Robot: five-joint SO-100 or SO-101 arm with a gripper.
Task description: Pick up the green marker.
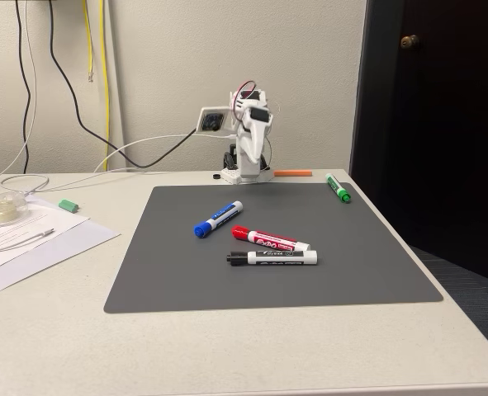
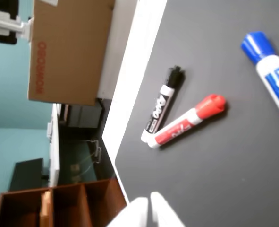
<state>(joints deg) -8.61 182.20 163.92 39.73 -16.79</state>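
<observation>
The green marker (image 1: 337, 188) has a green cap and a white barrel. It lies at the far right corner of the dark grey mat (image 1: 343, 264) in the fixed view. The white arm (image 1: 250, 144) stands folded at the back of the table, to the left of the marker and well apart from it. In the wrist view the gripper (image 2: 148, 210) shows as two white fingertips (image 2: 134, 213) at the bottom edge. They are pressed together with nothing between them and hang above the mat.
A blue marker (image 1: 219, 219) (image 2: 269, 71), a red marker (image 1: 270, 240) (image 2: 186, 121) and a black marker (image 1: 272, 257) (image 2: 162, 105) lie mid-mat. An orange stick (image 1: 293, 173) lies behind the mat. Papers (image 1: 29, 239), a tape roll (image 1: 0, 208) and a small green piece (image 1: 68, 205) sit at the left.
</observation>
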